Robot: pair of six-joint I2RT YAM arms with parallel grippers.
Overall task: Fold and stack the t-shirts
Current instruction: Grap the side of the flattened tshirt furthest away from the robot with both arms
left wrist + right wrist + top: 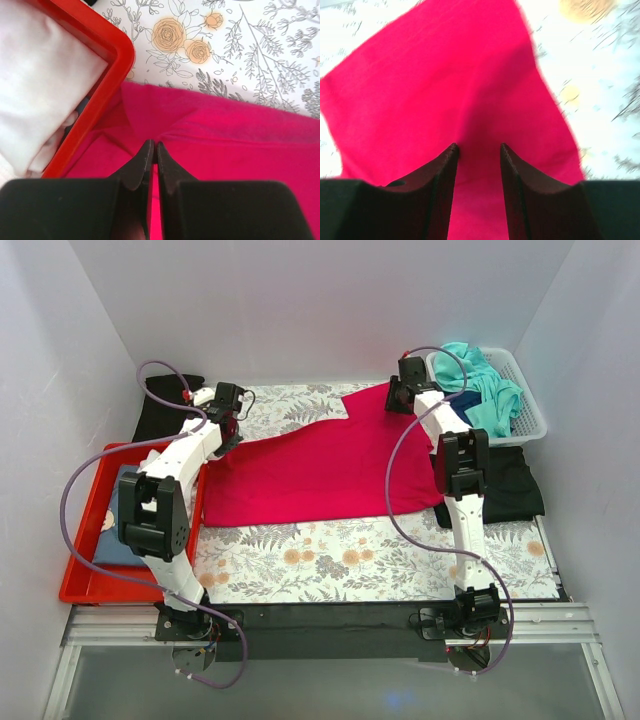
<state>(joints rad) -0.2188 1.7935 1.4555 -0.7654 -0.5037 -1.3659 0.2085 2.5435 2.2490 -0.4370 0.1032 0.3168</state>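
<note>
Pinching the crimson t-shirt (320, 465) at its left edge beside the red tray (80, 592), our left gripper (153, 145) is pressing shut on cloth, while our right gripper (479, 147) is standing spread over the far corner on the worktop (350, 560); we are judging both should lift evenly.
</note>
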